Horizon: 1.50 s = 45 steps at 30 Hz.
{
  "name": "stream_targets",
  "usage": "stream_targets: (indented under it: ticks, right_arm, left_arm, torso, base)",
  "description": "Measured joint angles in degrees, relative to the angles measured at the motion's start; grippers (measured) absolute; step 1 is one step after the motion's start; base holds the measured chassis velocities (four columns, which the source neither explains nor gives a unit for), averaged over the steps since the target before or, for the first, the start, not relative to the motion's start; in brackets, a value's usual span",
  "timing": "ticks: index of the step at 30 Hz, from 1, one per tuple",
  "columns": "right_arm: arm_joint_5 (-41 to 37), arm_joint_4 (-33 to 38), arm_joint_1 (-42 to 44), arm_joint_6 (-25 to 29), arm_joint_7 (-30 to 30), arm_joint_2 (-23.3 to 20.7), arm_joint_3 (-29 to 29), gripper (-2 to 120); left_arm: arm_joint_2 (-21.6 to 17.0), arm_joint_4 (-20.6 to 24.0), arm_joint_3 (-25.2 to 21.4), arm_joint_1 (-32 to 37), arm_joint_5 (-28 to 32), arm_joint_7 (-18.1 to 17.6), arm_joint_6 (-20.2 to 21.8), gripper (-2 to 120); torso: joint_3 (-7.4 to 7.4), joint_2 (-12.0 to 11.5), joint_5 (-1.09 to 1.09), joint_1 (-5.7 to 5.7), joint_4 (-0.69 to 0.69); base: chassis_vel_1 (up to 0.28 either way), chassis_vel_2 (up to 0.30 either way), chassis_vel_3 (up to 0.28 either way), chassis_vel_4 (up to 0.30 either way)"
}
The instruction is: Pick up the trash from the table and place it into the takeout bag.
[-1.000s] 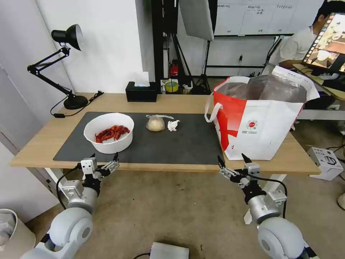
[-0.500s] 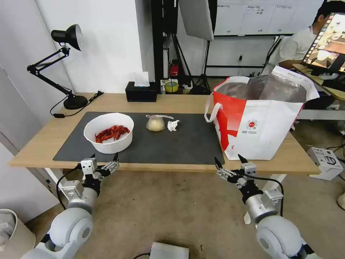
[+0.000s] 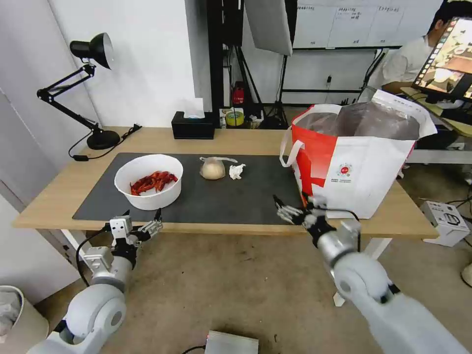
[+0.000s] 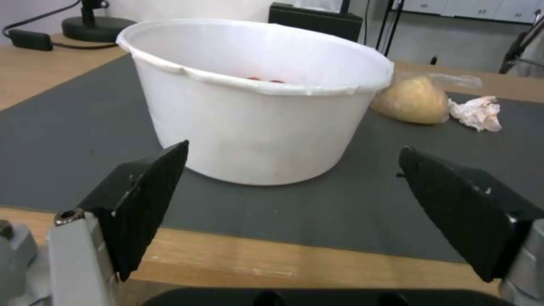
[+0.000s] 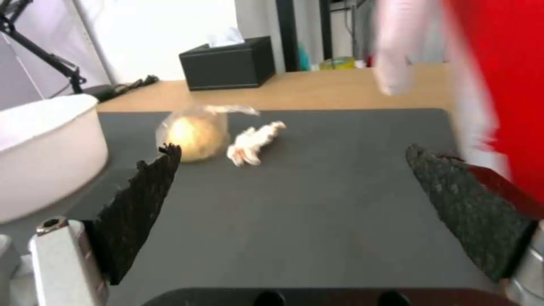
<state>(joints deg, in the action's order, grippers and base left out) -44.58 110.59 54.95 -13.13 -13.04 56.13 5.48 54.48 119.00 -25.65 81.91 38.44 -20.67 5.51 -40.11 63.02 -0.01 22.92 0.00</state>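
The right gripper was held spread wide, empty, over the mat beside the takeout bag; the left gripper, likewise spread, was parked below the bowl.

No text can be read. The bag bears a small round red logo with tiny lines of print under it, too small to make out. The whiteboard behind carries faint, illegible writing.

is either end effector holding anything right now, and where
Nothing is held. The left end effector and the right end effector are both open and empty.
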Motion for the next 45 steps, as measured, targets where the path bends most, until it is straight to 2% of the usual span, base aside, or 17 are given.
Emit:
stream_targets:
  ticks: [3,7,15,23,29,40,45]
  right_arm:
    - [-1.69,-4.46,-6.91,-1.89,-2.09,2.24,-5.35,100]
    - [-3.24,-9.52,-13.16,-3.2,-3.86,4.89,-9.34,100]
    - [-6.74,-18.17,-24.2,-7.43,-5.95,8.78,-13.94,100]
    - [-7.15,-24.37,-29.7,-11.53,-8.07,12.61,-16.42,100]
    - [-7.51,-31.72,-33.57,-14.64,-9.57,16.86,-17.15,100]
    - [-6.17,-40.99,-37.27,-16.29,-7.2,20.71,-18.13,100]
    - [-6.06,-43.11,-38.38,-16.3,-5.95,21.5,-18.26,100]
  left_arm:
    - [0.05,0.06,-0.64,0.52,0.0,0.01,0.03,100]
    - [0.1,0.16,-0.99,0.9,0.0,0.07,0.04,100]
    - [0.54,0.06,-1.12,1.17,-0.11,0.27,0.03,100]
    - [0.71,0.0,-0.99,1.28,-0.27,0.39,-0.04,100]
    - [0.45,0.06,-1.52,1.59,-0.25,0.48,-0.19,100]
    - [0.45,0.06,-1.69,1.58,-0.17,0.64,-0.28,100]
    - [0.42,0.06,-1.69,1.56,-0.14,0.72,-0.31,100]
  torso:
    - [0.0,0.0,-0.01,0.0,0.01]
    - [0.0,0.0,0.01,0.0,0.0]
    - [0.0,0.0,0.01,0.0,0.0]
    - [0.0,0.0,0.0,0.0,0.0]
    - [0.0,0.0,0.01,0.0,0.0]
    - [0.0,0.0,0.01,0.0,0.0]
    - [0.0,0.0,0.01,0.0,0.0]
  base:
    - [0.0,0.0,0.0,0.0]
    - [0.0,0.0,0.0,0.0]
    - [0.0,0.0,0.0,0.0]
    - [0.0,0.0,0.0,0.0]
    - [0.0,0.0,0.0,0.0]
    - [0.0,0.0,0.0,0.0]
    - [0.0,0.0,0.0,0.0]
